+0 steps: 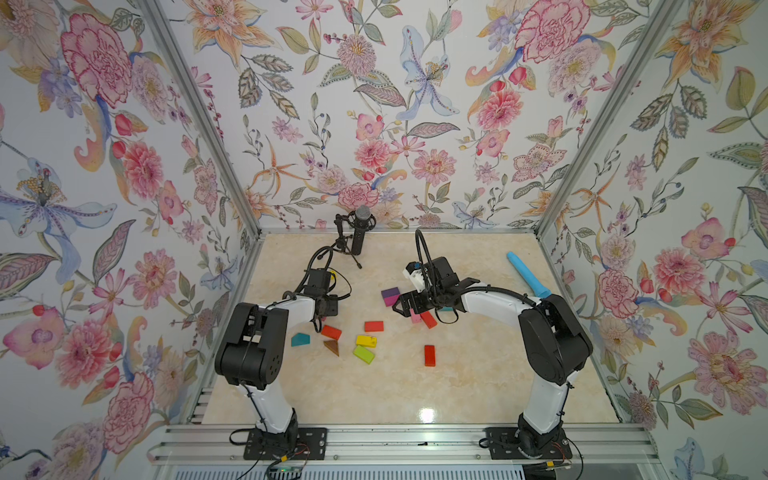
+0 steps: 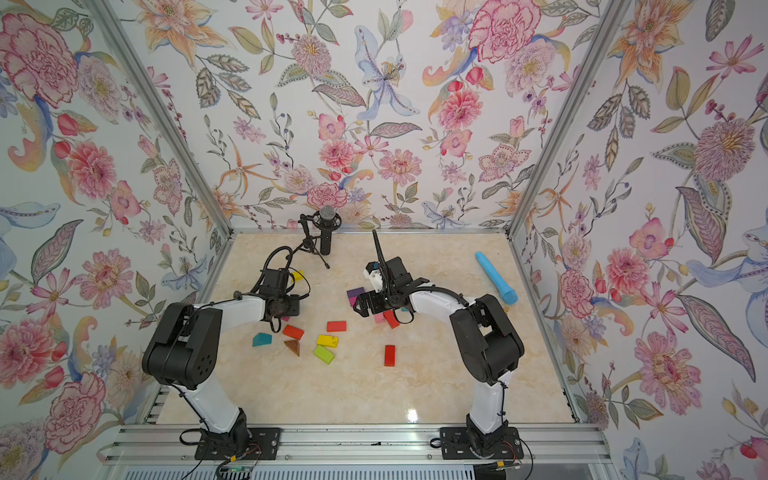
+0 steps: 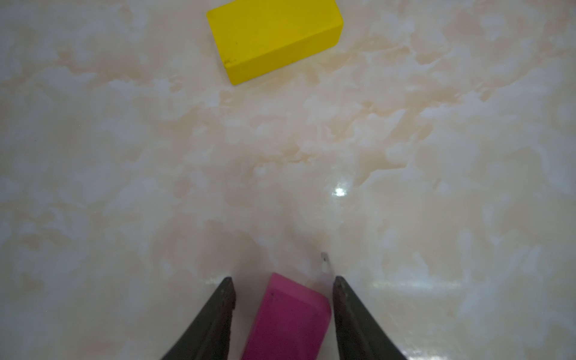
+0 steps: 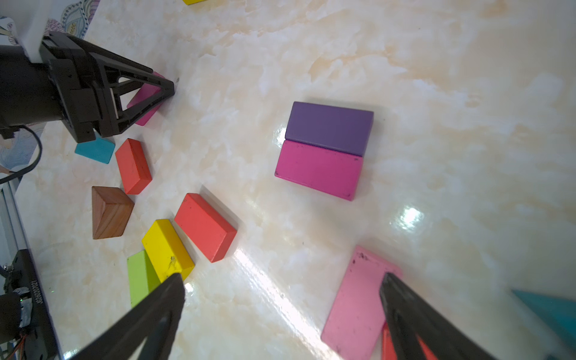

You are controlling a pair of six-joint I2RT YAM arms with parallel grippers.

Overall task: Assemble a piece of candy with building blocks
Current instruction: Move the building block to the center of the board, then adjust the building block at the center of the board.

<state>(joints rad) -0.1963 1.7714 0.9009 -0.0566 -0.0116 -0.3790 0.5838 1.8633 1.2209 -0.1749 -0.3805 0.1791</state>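
Spanning the cell floor, the marble counter carries all the building blocks. They lie flat in the middle ground between the arms, which I judge puts them in reach of either. The left arm bends down to the surface, and the right arm reaches inward, held above it.

The purple brick and the magenta brick lie long edge to long edge, touching. This is likely the candy's body begun, and nothing else has been joined to it. Loose stock lies nearby: red brick, yellow brick against green brick, brown triangle, pink brick.

The right gripper has its fingers spread wide and empty, one of them over the pink brick. It is probably lining up or waiting.

The left gripper has its fingers drawn narrow on either side of a magenta block, tips down at the counter. The block sits skewed. One finger meets its corner, and a sliver of counter shows along the other. Whether the pinch is firm, I cannot tell.

On the views:
- **Magenta block:** both top views hide most of it under the left wrist, and only the wrist views show it clearly.
- **Finger gap:** the left wrist view alone shows it.
- **Left gripper:** the right wrist view shows it side-on, tips at counter level.
- **Far yellow brick:** it is plain ahead of the left fingers, but in a top view the far yellow brick is a mere corner behind the wrist.
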